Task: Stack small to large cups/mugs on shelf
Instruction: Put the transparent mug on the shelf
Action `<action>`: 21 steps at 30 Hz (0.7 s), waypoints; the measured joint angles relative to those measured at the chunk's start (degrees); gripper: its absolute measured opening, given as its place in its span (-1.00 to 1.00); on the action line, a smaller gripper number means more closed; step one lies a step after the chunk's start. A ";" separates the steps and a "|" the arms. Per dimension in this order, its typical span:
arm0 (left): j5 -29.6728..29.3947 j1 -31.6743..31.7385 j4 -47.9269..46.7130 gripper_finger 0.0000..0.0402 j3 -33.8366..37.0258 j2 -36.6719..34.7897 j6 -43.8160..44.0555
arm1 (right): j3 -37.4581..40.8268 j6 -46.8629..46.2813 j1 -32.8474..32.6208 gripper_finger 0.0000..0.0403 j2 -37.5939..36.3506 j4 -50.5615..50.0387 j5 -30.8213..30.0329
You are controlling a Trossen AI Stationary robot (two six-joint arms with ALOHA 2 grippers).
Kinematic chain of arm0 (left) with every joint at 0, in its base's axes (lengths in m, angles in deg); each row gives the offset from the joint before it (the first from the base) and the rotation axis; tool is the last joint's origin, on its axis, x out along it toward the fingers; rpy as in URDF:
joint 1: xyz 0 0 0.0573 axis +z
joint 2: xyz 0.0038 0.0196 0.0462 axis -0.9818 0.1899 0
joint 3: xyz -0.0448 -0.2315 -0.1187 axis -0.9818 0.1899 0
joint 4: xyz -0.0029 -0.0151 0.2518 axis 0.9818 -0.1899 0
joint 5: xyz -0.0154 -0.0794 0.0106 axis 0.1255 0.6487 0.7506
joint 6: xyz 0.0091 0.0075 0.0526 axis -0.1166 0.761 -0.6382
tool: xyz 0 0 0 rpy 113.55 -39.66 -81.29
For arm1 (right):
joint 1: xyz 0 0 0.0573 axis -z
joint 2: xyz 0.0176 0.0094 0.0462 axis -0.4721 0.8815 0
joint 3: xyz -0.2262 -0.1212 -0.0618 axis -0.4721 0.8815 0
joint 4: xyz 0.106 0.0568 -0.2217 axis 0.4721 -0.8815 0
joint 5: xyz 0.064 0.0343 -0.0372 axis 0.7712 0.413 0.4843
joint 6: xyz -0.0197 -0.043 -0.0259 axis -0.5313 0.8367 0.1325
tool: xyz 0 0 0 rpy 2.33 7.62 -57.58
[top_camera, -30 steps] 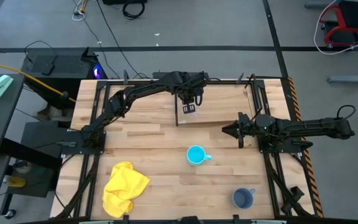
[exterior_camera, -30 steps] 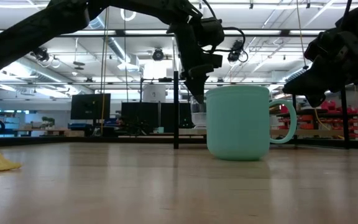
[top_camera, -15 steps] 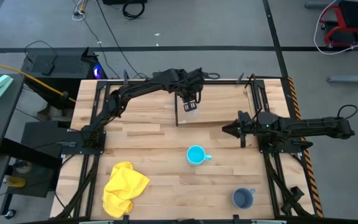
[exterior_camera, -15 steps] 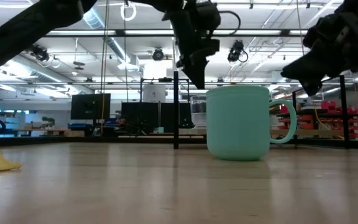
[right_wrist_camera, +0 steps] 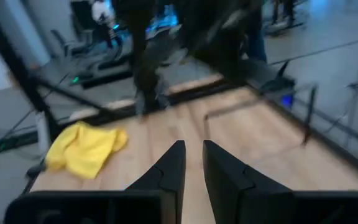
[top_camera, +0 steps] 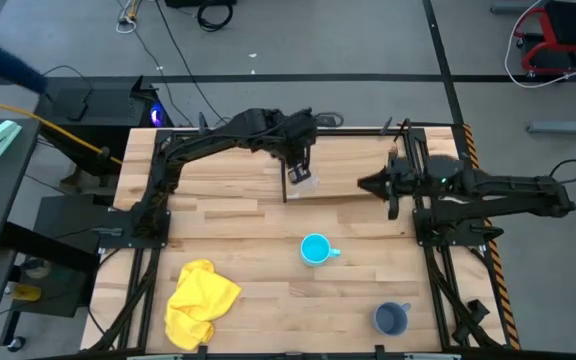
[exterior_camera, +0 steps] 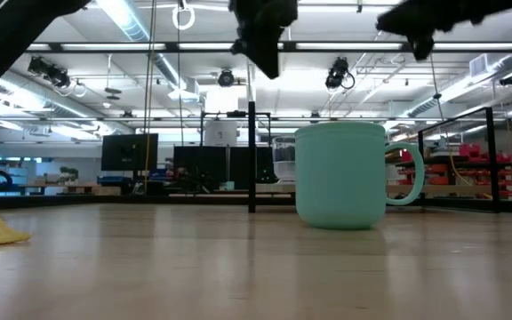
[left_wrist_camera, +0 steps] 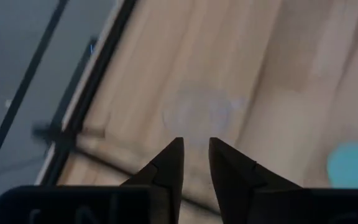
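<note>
Both arms have lifted since a second ago: I see my left tool [top_camera: 299, 170], nearly closed and empty, above the small clear see-through cup [top_camera: 307, 184] on the thin light-wood shelf [top_camera: 340, 186], while my right tool [top_camera: 364, 183], fingers narrowly parted, holds nothing.

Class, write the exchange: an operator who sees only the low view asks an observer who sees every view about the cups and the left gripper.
Operator: I see one mug. Where is the grey one?
Observer: The grey mug stands near the table corner on the right arm's side, far from the shelf.
Operator: Is the clear cup on the shelf?
Observer: Yes. The clear cup sits on the board beside the black upright, with the left gripper above it.
</note>
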 joint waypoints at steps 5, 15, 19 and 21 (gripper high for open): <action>-6.11 -2.05 -13.95 -0.67 0.01 -0.16 8.15 | -15.29 -0.15 5.63 -0.68 9.19 -13.87 -0.11; -8.55 -3.16 -14.00 -0.75 13.29 -1.71 14.21 | -45.12 3.33 19.17 -0.68 34.53 -47.39 1.23; -8.72 -2.36 -13.74 -0.76 21.09 -2.58 15.26 | -51.93 5.21 23.96 -0.68 42.00 -53.26 6.24; -8.76 -1.86 -13.42 -0.76 25.33 -4.20 15.73 | -53.62 5.79 25.46 -0.68 44.67 -53.56 8.74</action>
